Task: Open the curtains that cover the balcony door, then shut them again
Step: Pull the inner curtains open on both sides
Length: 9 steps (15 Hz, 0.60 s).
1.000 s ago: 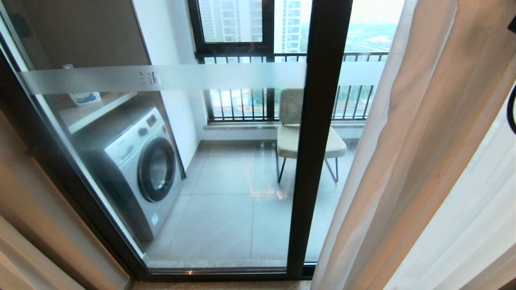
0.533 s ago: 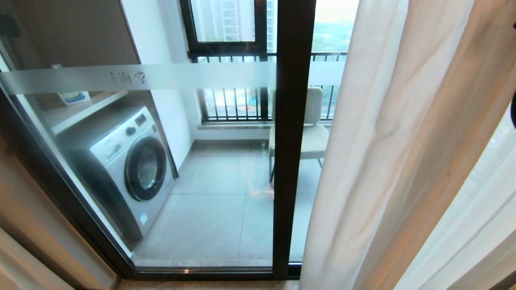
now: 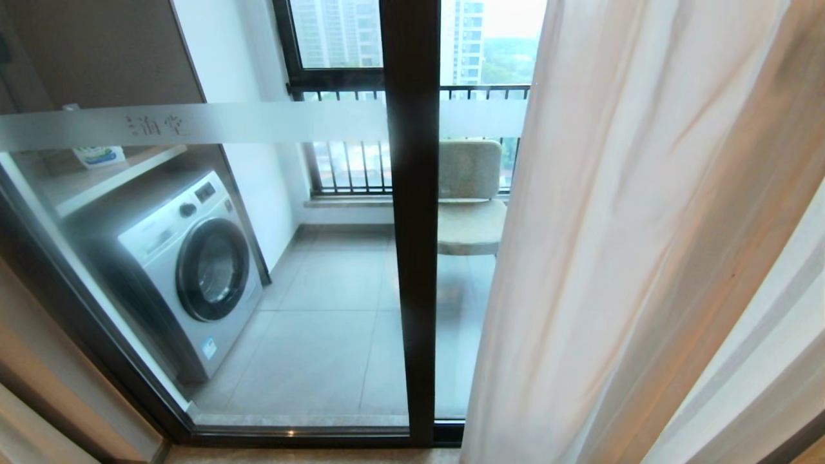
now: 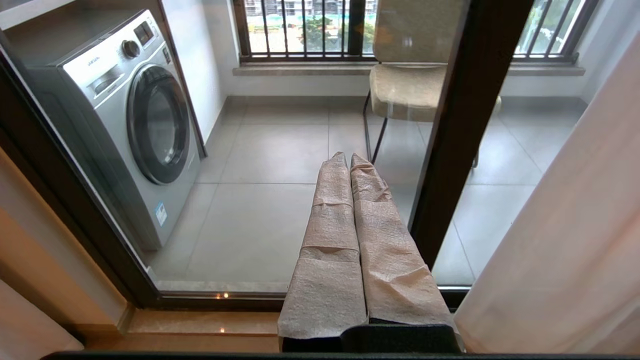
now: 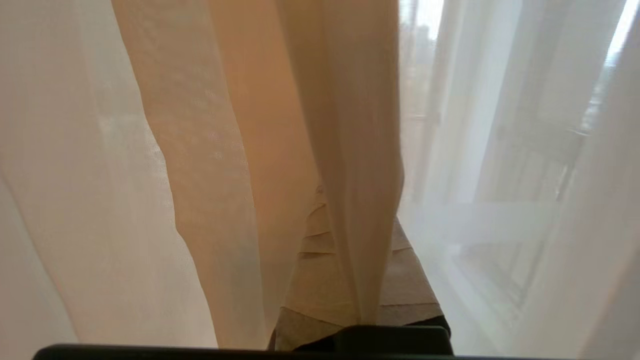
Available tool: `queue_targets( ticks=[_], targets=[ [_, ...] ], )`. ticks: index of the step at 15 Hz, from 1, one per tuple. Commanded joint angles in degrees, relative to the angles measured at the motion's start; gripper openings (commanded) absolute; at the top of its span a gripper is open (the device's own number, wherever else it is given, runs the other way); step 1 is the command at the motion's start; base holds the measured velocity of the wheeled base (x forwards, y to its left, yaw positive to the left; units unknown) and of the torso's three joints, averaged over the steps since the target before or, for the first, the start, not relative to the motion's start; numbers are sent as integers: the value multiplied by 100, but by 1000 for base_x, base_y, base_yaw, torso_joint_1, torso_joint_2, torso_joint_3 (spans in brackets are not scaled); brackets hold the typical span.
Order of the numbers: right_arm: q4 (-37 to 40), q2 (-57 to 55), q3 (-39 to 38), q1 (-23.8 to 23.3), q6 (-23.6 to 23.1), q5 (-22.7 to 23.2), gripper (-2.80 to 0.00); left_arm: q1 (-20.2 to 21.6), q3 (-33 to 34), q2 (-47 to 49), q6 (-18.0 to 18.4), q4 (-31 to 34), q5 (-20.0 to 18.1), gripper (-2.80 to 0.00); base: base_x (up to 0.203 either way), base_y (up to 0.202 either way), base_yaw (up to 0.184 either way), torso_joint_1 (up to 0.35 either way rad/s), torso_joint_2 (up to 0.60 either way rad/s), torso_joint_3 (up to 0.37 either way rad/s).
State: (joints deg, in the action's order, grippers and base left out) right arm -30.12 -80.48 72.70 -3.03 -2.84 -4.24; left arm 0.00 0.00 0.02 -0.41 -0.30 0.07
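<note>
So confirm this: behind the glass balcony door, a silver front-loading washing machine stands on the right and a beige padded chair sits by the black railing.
One thing is wrong: the silver front-loading washing machine stands on the left, not the right, as the head view shows. The beige padded chair does sit by the black railing, behind the glass balcony door.

Beige-wrapped tool fingers (image 4: pixel 345 240) (black base)

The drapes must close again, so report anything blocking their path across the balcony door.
Nothing visible does. The curtains hang at the right; the balcony door to their left is uncovered. The washing machine and chair stand behind the glass, outside the path.
</note>
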Motion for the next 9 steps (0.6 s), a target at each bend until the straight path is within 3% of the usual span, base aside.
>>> queue_targets(
  ticks=[1,9],
  targets=[
    [-20,-11,7,-102,2,2,-280,0,0,-2,-2,-5,1,-280,0,-191,1,7,1,2],
    [-20,6,7,-162,12,11,-280,0,0,-2,-2,-5,1,-280,0,-191,1,1,4,2]
  ],
)
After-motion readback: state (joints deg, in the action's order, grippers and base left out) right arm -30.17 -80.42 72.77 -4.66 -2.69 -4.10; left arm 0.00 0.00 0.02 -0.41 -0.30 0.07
